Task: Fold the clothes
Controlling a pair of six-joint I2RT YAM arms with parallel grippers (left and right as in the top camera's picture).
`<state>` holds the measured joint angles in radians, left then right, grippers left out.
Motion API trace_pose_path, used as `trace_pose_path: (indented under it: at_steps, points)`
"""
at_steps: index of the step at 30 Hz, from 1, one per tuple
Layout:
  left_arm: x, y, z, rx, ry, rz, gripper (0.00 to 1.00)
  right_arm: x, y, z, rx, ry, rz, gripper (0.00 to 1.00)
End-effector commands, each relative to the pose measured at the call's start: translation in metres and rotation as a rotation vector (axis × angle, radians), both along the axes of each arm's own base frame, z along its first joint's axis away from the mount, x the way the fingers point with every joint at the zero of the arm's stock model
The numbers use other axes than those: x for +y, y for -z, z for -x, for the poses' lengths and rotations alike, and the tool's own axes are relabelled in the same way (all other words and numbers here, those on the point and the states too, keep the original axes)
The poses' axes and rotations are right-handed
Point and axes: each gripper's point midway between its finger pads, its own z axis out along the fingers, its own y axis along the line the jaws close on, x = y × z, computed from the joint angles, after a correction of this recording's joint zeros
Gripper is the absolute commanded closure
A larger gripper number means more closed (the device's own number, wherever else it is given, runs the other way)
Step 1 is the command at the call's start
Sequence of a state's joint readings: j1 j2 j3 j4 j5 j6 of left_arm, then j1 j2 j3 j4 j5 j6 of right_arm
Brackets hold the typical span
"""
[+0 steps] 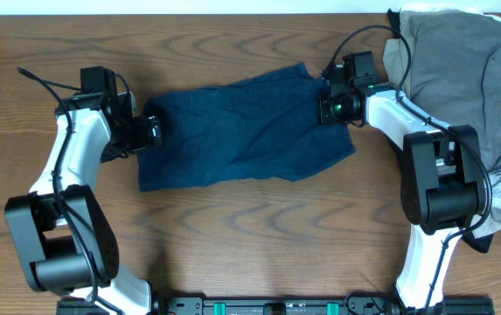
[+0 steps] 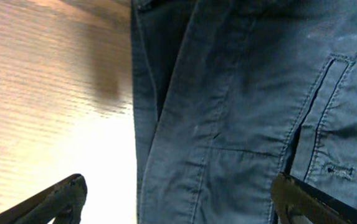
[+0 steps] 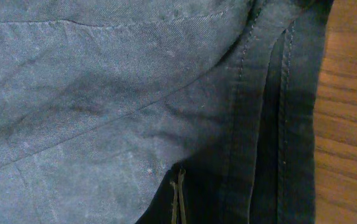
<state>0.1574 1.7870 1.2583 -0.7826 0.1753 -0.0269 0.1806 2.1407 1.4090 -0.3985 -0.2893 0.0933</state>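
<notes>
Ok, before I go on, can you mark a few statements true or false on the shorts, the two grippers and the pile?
1. The navy shorts lie spread on the bare table, between the two arms. True.
2. The left gripper is shut. False: in the left wrist view its fingers stand wide apart over the shorts' edge.
3. The right gripper is at the shorts' end nearest the pile of other clothes. True.
4. The shorts lie on top of that pile. False: the pile sits at the far right corner, apart from them.
</notes>
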Motion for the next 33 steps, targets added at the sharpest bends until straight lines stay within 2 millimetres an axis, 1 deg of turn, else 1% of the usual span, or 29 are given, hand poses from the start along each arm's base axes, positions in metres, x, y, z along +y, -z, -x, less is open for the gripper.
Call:
trace_pose_path:
  at_steps: [1,7,11,16,21,28,29,31,33]
  points:
    - [-0.002,0.009,-0.004,0.015,-0.009,0.038,0.05,-0.002,0.014,0.005,0.019,-0.016,0.042,0.99]
    - [0.003,0.025,-0.003,0.048,-0.032,0.101,0.05,-0.002,0.015,0.005,0.017,-0.023,0.045,0.99]
    - [0.001,0.03,-0.002,0.05,-0.019,0.159,0.05,-0.002,0.015,0.005,0.014,-0.029,0.048,0.99]
    - [0.001,0.04,0.0,0.074,-0.023,0.17,0.05,-0.003,0.015,0.005,0.013,-0.032,0.05,0.99]
    - [-0.011,0.053,0.0,0.092,0.021,0.241,0.05,-0.009,0.016,0.003,0.007,-0.017,0.084,0.99]
    - [-0.017,0.077,0.003,0.139,0.017,0.287,0.05,-0.011,0.016,0.002,0.005,-0.014,0.095,0.99]
    - [-0.02,0.08,0.003,0.139,0.017,0.305,0.07,-0.011,0.016,0.002,0.005,-0.014,0.095,0.99]
    - [-0.029,0.083,0.0,0.133,0.021,0.36,0.15,-0.011,0.016,0.002,0.005,-0.013,0.094,0.99]
    - [-0.035,0.088,-0.003,0.128,0.026,0.395,0.26,-0.011,0.016,0.002,0.005,-0.014,0.094,0.99]
